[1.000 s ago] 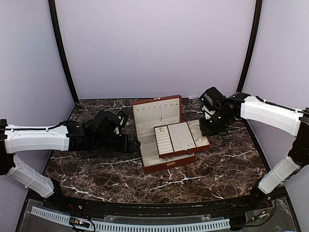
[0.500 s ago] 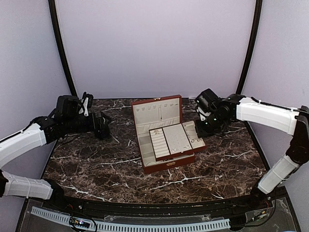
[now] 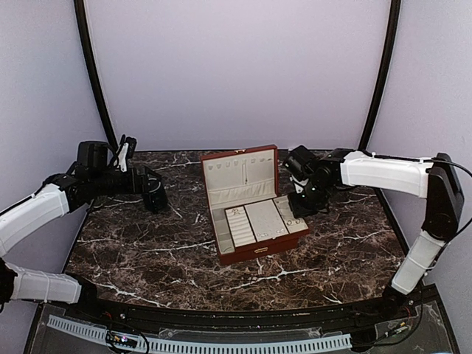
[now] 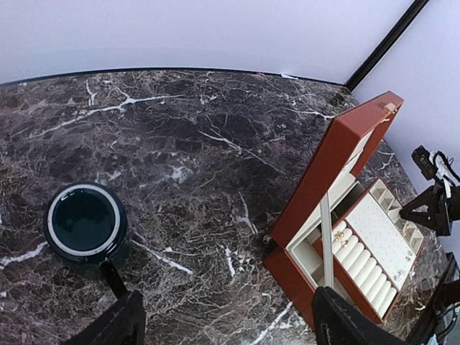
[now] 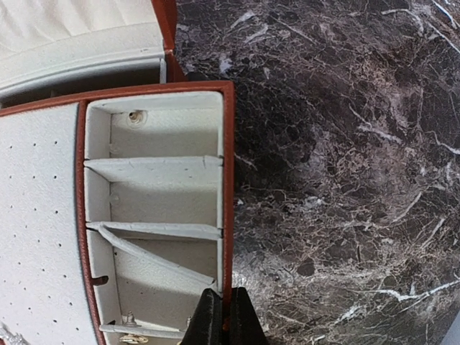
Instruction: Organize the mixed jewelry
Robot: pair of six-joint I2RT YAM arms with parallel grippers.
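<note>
The wooden box (image 3: 254, 252) stands open at mid-table, lid (image 4: 327, 169) upright. Its cream compartment tray (image 3: 259, 218) rests across the box. My right gripper (image 5: 221, 318) is shut on the tray's red-brown right rim (image 5: 227, 180); in the top view the right gripper (image 3: 299, 209) sits at the tray's right end. Mixed jewelry shows as a stud (image 5: 134, 116) in the tray's top compartment, small pieces (image 5: 130, 320) in the lowest one, and gold pieces (image 4: 338, 236) on the ring rolls. My left gripper (image 4: 230, 327) hangs open over bare marble, left of the box.
A dark green cup (image 4: 85, 223) with a pale rim stands at the table's far left, close to my left finger (image 4: 118, 323); in the top view the cup (image 3: 155, 198) is beside my left arm. Black posts rise at both back corners.
My left arm pulled back from beside the box to the far left and lifted. My right gripper carried the tray leftward, but it still juts out past the box's right side.
</note>
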